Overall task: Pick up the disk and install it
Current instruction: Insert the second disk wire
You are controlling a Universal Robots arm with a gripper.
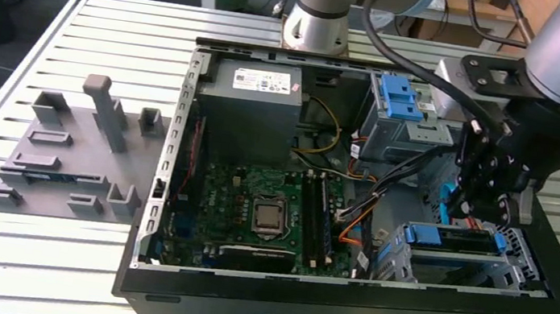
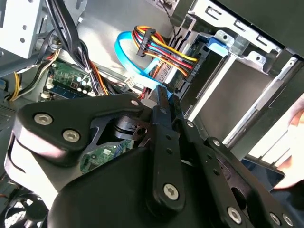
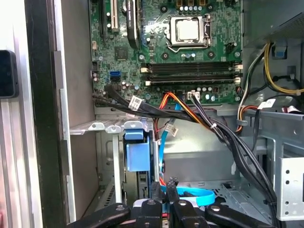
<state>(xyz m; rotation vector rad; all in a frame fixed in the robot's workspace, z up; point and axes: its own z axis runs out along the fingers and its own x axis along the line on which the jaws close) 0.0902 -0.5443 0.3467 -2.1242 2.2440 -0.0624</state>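
While the disk (image 1: 456,239) sits in its cage at 4 o'clock of the case (image 1: 346,312), the hand, pinching the blue cable, hovers just above it.

No print is reading clearly anywhere: the white sticker (image 1: 265,82) on the power supply (image 1: 255,97) is showing only lines too small to make out.

Matt black plastic on the gripper (image 2: 164,97); blue plastic frame around the disk (image 1: 450,239); bare silvery sheet metal in the drive cage (image 3: 107,127); ribbed pale metal for the table (image 1: 17,260); glossy green motherboard (image 3: 161,52).
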